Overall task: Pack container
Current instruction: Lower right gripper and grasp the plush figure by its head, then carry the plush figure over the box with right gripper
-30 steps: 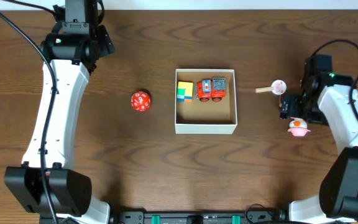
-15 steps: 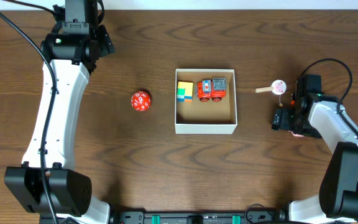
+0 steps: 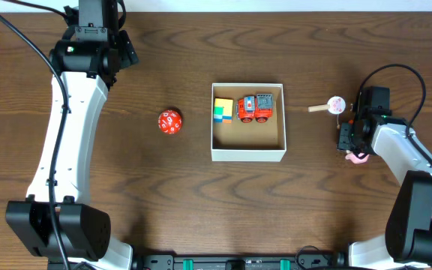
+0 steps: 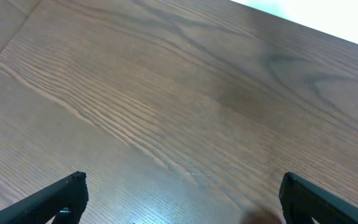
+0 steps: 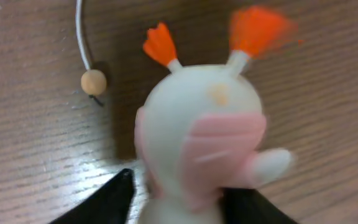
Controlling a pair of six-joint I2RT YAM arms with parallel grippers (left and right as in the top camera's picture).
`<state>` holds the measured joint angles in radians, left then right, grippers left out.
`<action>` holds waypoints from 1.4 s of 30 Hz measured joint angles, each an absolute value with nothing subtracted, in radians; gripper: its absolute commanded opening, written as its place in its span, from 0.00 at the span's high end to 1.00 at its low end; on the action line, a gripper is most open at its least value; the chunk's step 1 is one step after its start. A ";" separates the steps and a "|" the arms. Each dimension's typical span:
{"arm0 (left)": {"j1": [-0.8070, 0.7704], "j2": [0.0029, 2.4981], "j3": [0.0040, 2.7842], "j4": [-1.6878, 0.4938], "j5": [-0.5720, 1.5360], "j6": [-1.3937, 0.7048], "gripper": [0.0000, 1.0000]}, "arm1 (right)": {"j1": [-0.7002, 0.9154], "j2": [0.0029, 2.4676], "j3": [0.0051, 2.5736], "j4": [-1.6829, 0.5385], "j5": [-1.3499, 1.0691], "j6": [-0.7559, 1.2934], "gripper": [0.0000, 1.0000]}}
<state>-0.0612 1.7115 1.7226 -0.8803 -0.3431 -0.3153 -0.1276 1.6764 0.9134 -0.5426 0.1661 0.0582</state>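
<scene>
The container [image 3: 248, 154], a square white-walled box with a tan inside, sits mid-table and holds a yellow, blue and green block [image 3: 221, 110] and a red toy truck [image 3: 254, 108]. To its right my right gripper [image 3: 349, 142] is low over a pink and white toy [image 3: 359, 157], which it mostly hides. In the right wrist view that toy [image 5: 201, 130], with two orange tufts, fills the space between the black fingers of my right gripper [image 5: 182, 200], which are closing on its sides. My left gripper [image 4: 182, 186] is open over bare wood at the far left corner.
A red many-sided die [image 3: 169, 121] lies left of the container. A small round pink piece on a stick [image 3: 335, 104] lies just beyond the right gripper. A wooden bead on a white cord [image 5: 94, 81] lies beside the toy. The left arm [image 3: 73, 112] runs along the left side.
The right gripper came down over the pink and white toy and its jaws closed in on it. The toy is now largely covered from above. The left arm has not moved.
</scene>
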 measured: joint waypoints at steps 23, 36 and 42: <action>-0.061 1.711 1.723 -0.881 -0.343 -0.315 0.02 | 0.045 1.679 1.403 -0.973 0.128 0.039 0.99; -0.061 1.711 1.723 -0.880 -0.343 -0.315 0.02 | 0.382 1.679 1.564 -0.879 0.051 0.035 0.99; -0.061 1.711 1.723 -0.880 -0.343 -0.315 0.02 | 0.474 1.679 1.552 -0.875 0.027 0.033 0.99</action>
<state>-0.0612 1.7115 1.7226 -0.8803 -0.3431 -0.3153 0.4740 1.6791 1.5517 -0.8745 0.0269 0.0330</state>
